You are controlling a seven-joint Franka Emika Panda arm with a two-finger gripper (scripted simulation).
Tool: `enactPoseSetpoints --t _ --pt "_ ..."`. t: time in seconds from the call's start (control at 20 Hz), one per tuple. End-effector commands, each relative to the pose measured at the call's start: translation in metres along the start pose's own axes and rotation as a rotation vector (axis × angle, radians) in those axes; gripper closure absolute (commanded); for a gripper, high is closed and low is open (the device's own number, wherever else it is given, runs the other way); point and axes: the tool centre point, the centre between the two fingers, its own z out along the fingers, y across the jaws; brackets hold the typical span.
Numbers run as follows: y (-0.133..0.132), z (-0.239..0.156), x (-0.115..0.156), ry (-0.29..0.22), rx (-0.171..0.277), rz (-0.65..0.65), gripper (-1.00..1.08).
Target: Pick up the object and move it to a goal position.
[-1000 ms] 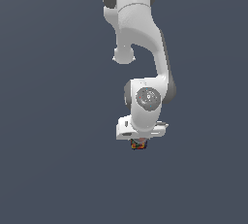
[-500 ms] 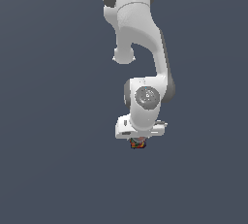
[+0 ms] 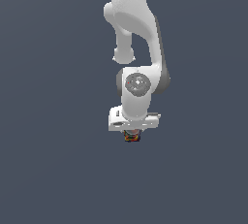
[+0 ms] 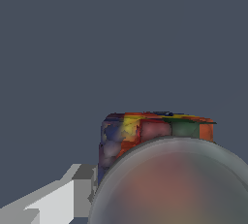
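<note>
White glossy arm [image 3: 138, 29], rounded links, grey joint disc [image 3: 137, 83], dark seams.

Plain ground beneath your arm
You see one flat slate-grey surface [image 3: 53, 169]; whether anything rests on it is unclear.

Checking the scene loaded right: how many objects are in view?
1. The object sits right under the arm's hand, showing low in the wrist view close up. Others could be hidden behind the arm.

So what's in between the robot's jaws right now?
The little object sits there, tucked under the gripper in the exterior view. The wrist view shows its round top close up beside one finger.
</note>
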Motion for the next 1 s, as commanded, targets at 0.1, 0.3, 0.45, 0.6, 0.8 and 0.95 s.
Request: enactPoseSetpoints --t 0.1,0.3,0.45,0.6,0.8,0.95 --pt "0.023 -0.029 -0.017 0.005 0.0 0.001 1.08" --pt "0.042 -0.052 -0.033 0.006 0.0 0.001 1.08" --pt "0.055 -0.067 -0.042 0.006 0.0 0.001 1.08" --pt "0.065 -0.079 -0.05 0.007 0.0 0.001 1.08" --pt "0.074 -0.089 -0.056 0.007 0.0 0.001 1.08" --pt "0.076 -0.093 -0.058 0.007 0.0 0.001 1.08"
